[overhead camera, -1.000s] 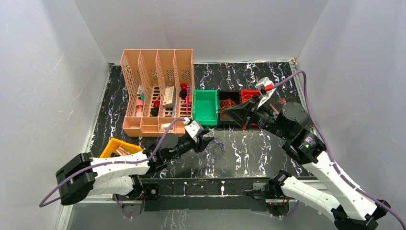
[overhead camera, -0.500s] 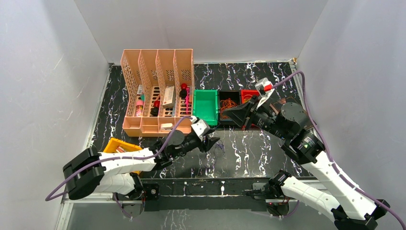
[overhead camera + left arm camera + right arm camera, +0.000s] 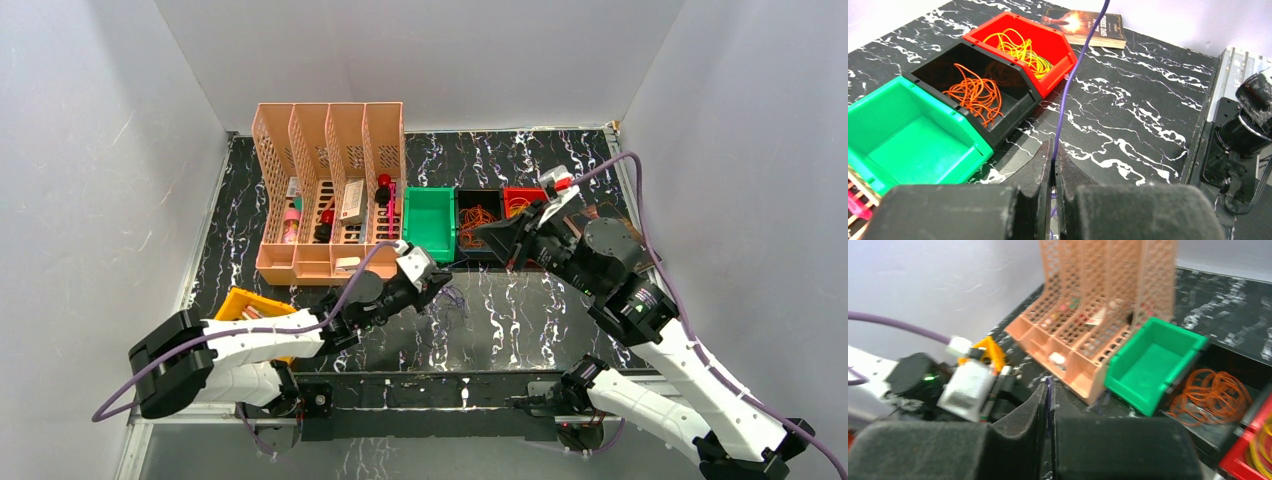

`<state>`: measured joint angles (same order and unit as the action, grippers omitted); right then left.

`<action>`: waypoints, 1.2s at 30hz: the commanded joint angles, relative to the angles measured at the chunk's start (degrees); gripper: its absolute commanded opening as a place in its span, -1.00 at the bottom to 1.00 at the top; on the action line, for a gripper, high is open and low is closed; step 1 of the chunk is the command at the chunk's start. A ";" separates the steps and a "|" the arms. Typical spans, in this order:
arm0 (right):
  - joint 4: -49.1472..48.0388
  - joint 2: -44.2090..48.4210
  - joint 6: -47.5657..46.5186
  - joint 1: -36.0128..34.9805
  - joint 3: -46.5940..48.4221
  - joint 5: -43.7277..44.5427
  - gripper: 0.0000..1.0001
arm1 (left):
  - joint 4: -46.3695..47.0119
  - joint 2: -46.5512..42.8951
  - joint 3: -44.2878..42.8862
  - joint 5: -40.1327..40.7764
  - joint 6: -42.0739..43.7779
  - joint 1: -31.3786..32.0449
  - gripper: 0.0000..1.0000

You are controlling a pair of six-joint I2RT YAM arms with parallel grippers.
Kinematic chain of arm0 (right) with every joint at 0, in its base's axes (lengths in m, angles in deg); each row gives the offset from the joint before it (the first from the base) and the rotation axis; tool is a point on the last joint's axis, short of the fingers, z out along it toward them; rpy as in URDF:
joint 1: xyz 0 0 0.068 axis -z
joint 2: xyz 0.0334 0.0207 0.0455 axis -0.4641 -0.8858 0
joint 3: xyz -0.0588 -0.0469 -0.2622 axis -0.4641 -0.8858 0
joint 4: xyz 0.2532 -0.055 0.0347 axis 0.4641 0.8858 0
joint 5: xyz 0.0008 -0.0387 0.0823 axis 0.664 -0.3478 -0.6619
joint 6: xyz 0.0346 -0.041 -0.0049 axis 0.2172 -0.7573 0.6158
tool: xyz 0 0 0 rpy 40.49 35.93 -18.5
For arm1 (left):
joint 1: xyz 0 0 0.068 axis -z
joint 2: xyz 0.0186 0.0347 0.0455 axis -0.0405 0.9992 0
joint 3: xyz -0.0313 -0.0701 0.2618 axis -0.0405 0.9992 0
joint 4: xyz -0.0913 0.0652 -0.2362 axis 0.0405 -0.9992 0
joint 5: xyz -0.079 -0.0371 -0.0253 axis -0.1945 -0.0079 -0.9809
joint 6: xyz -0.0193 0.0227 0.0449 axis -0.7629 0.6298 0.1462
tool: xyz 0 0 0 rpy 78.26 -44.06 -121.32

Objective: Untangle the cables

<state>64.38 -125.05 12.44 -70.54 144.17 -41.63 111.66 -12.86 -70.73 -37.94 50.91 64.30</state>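
My left gripper (image 3: 1053, 150) is shut on a thin purple cable (image 3: 1073, 75) that runs taut up and away over the tabletop. In the top view the left gripper (image 3: 438, 279) sits just in front of the green bin (image 3: 428, 247), with a loose purple tangle (image 3: 457, 300) below it. My right gripper (image 3: 1048, 386) hangs above the bins with its fingers pressed on a purple strand (image 3: 1048, 381); from above, the right gripper (image 3: 481, 235) is over the black bin. Orange cables (image 3: 975, 92) lie in the black bin (image 3: 1013, 120). Yellow cables (image 3: 1018, 45) lie in the red bin (image 3: 1060, 47).
A peach file rack (image 3: 330, 190) holding small items stands at the back left. A yellow bin (image 3: 235, 300) sits by the left arm. A book (image 3: 1088, 25) lies beyond the red bin. The right arm's base (image 3: 1243, 135) is at the table's near edge.
My left gripper pushed forward toward the green bin and closed on the purple cable. The right arm shifted slightly to the right above the bins.
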 commanded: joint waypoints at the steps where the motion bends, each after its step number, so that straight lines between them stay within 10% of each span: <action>1: 5.07 1.07 2.97 -0.31 -0.40 16.84 -0.62 | -1.84 -4.98 -2.10 3.71 2.27 -0.28 -1.00; 7: 7.60 2.96 4.80 -0.30 -6.23 26.22 -0.10 | -12.72 -8.23 -7.13 4.13 4.00 -0.28 -1.00; 15: 5.02 4.07 3.86 -0.31 -9.92 23.93 0.11 | -20.96 -9.60 -13.95 9.75 1.80 -0.49 -1.00; 27: -9.31 4.79 -6.01 -0.28 -16.23 -6.56 0.28 | -33.09 -5.35 -25.44 14.07 -9.19 -0.80 -1.00; 36: -27.12 -4.98 -5.35 -0.35 -18.44 -11.66 0.34 | -33.37 -3.85 -27.31 9.66 -13.69 -0.80 -1.00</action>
<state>50.44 -126.99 8.11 -70.59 125.87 -49.13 78.57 -16.49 -95.69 -25.92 39.93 63.77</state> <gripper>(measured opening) 0.659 0.010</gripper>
